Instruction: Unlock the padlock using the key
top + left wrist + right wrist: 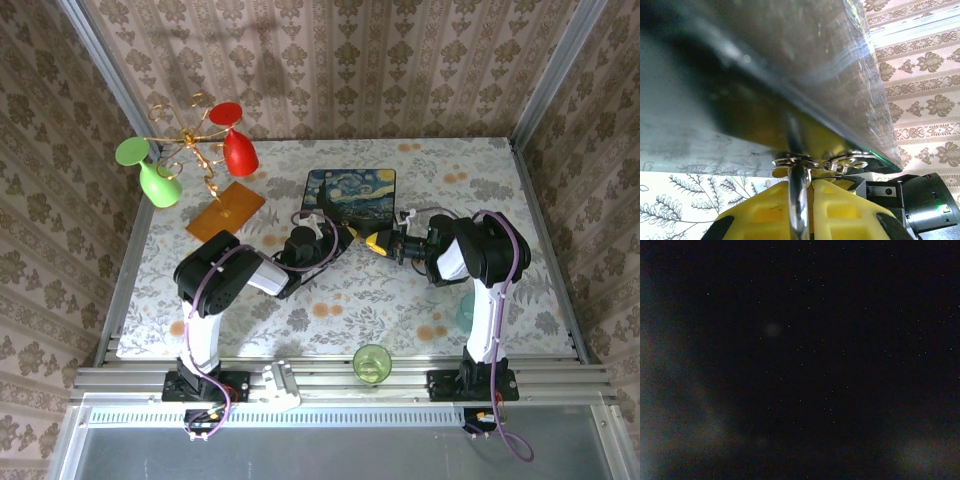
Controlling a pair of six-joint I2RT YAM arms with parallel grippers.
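My left gripper [345, 238] is at the front edge of the painted box [351, 194]. In the left wrist view its yellow fingers [765, 212] are shut on a shiny silver bar [799, 200], which looks like the padlock's shackle. The bar runs up through a metal ring [795, 161] under the box's dark, blurred side [790, 75]. The padlock's brass body is hidden. My right gripper [385, 243] faces the left one a short way to the right, and its black body [920, 202] sits beside the rings. The right wrist view is black. The key is hidden.
A gold stand with a green glass [150, 170] and a red glass [235, 140] is at the back left, with an orange card [226, 208] beside it. A green cup [372, 362] stands at the near edge, and a teal glass [465, 310] beside the right arm.
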